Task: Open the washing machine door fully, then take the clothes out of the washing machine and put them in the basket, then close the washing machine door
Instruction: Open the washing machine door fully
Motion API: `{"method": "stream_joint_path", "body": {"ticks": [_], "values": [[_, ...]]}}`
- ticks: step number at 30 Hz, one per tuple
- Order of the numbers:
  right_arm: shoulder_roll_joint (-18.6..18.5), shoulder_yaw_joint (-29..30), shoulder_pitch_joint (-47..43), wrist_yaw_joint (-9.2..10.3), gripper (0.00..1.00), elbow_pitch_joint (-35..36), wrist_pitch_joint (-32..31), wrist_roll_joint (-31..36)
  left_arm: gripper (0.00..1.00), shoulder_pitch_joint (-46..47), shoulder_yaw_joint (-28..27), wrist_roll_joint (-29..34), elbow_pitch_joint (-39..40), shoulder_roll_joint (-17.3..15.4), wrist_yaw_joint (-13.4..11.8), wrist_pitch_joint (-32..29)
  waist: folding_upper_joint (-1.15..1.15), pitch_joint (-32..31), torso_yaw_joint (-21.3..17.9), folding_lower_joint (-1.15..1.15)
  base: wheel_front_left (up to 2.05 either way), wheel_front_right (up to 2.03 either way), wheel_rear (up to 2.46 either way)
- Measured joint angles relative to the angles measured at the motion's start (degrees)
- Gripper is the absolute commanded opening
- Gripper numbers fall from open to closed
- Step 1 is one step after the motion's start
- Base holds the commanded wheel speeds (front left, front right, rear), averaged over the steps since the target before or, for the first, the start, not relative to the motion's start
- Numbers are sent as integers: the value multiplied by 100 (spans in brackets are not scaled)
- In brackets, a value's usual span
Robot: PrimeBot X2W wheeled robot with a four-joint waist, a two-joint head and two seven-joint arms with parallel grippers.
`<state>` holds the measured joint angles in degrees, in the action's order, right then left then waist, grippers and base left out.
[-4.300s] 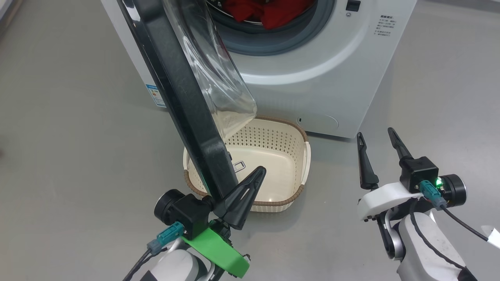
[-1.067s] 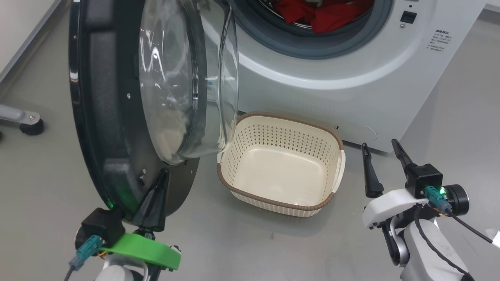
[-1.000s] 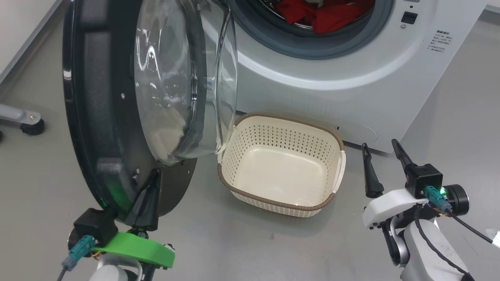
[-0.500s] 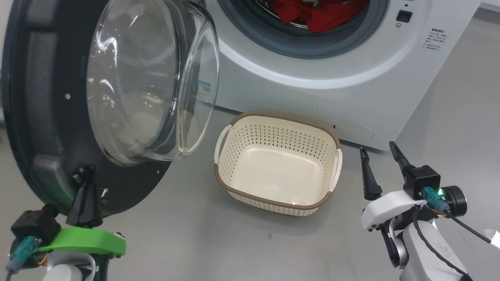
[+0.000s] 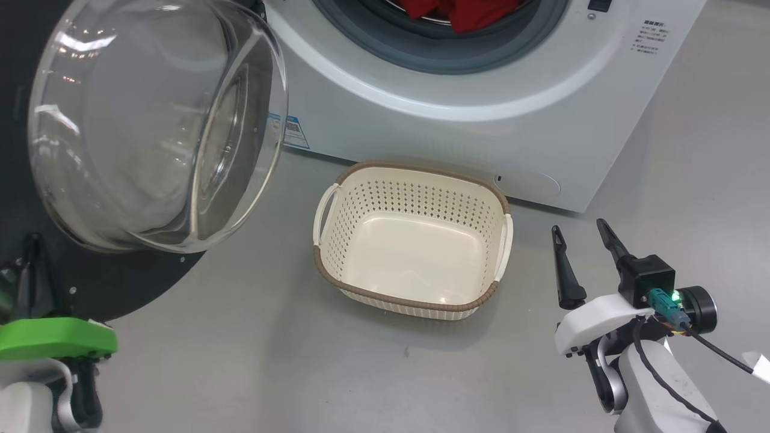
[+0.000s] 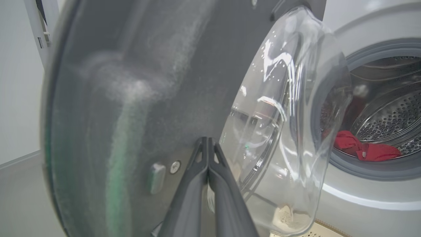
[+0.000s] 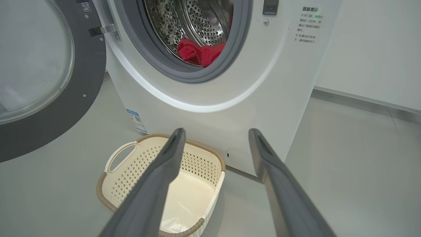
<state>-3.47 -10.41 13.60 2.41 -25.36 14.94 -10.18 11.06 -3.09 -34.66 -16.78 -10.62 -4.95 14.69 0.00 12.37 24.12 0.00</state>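
Note:
The washing machine (image 5: 481, 132) stands ahead with its drum mouth uncovered. Red clothes (image 5: 463, 12) lie inside the drum, also visible as clothes (image 7: 200, 52) and clothes (image 6: 365, 149). The washing machine door (image 5: 120, 282) is swung out wide to the left, its glass bowl (image 5: 150, 126) bulging toward me. My left gripper (image 5: 33, 264) is shut with nothing between its fingers, and its tips (image 6: 208, 141) rest against the door's (image 6: 131, 82) dark inner face. The cream basket (image 5: 421, 168) sits empty on the floor in front of the machine. To its right, my right gripper (image 5: 579, 228) hovers open and empty, seen also as gripper (image 7: 217, 131).
Grey floor surrounds the basket (image 7: 98, 191) and the machine (image 7: 263, 82). A blue label (image 5: 295, 129) sits low on the machine's front. A white wall with a baseboard (image 7: 361, 95) runs behind on the right.
The door has swung further open to the left, and my left gripper has gone left with it, tips still on its inner face. The head view has shifted. The right arm has stayed put.

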Motion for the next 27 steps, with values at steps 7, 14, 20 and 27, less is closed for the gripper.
{"method": "stream_joint_path", "body": {"ticks": [7,14,20,27], "values": [[-1,-12,23,0,100,-8,0,16,0,387,-299,-160,-504,-149,-38,0,0,117,-125,0,0,0,0],[-2,9,125,0,100,-19,0,24,0,764,-477,-160,-1031,-316,-80,1,0,193,-213,0,0,0,0],[-1,9,127,1,100,-21,0,26,0,983,-589,-147,-1408,-422,-81,1,0,215,-261,0,0,0,0],[-1,16,154,1,100,-22,0,27,0,1143,-633,-92,-1622,-481,-89,1,0,223,-309,0,0,0,0]]}}
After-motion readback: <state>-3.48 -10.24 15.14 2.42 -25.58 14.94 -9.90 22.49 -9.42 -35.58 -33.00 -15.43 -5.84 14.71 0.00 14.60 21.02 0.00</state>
